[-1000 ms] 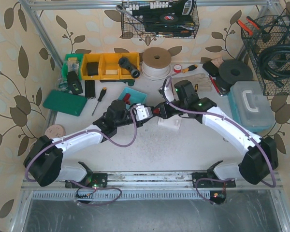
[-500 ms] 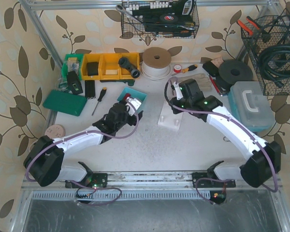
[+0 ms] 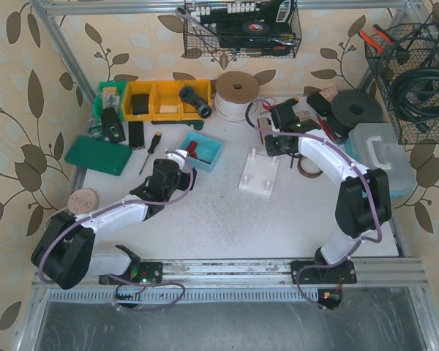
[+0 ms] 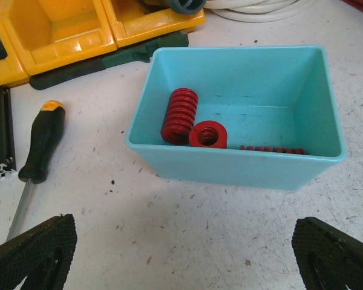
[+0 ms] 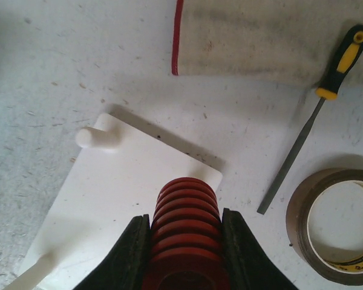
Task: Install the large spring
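The large red spring (image 5: 184,223) is clamped between the black fingers of my right gripper (image 5: 184,244), its coils pointing away from the camera. It hangs over the far corner of the white peg plate (image 5: 121,187), where one white peg (image 5: 97,138) lies to its left. From above, the right gripper (image 3: 282,139) sits at the plate's (image 3: 260,175) far right end. My left gripper (image 4: 184,260) is open wide and empty, just in front of the teal bin (image 4: 230,163). The bin holds two shorter red springs (image 4: 180,115) and one thin red spring (image 4: 272,148).
A black-and-orange screwdriver (image 4: 42,142) lies left of the bin, with yellow bins (image 3: 157,99) behind it. A yellow-handled file (image 5: 314,121) and a brown tape roll (image 5: 339,223) lie right of the plate. A pale toolbox (image 3: 380,157) stands at the right edge.
The two grippers were together mid-table; the left one opened and drew back left toward the teal bin. The right arm swung back and right, carrying the spring over the plate.
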{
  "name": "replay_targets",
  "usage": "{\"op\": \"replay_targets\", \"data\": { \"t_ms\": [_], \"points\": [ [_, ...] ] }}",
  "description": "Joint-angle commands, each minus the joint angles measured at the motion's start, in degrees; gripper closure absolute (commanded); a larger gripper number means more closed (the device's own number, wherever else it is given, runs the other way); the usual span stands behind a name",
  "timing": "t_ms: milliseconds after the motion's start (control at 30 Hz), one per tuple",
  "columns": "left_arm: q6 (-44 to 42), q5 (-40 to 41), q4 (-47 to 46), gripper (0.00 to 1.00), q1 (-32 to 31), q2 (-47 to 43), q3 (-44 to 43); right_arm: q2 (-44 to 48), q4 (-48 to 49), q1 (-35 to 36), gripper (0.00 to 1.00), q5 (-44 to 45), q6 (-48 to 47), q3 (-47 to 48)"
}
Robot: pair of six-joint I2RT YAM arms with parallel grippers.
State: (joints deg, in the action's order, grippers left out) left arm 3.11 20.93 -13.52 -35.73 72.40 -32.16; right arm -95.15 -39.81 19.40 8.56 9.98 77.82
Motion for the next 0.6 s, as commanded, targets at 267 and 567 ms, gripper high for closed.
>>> {"op": "replay_targets", "data": {
  "t_ms": [267, 567],
  "points": [
    [1.72, -4.11, 0.24, 0.05, -0.31, 2.47, -4.12, -7.23, -3.75, -1.73, 1.0, -0.47, -0.37, 4.89],
    [1.54, -4.17, -0.04, 0.06, -0.31, 0.84, -3.48, -13.8, -3.6, -1.78, 1.0, -1.48, -0.33, 7.35]
  ]
}}
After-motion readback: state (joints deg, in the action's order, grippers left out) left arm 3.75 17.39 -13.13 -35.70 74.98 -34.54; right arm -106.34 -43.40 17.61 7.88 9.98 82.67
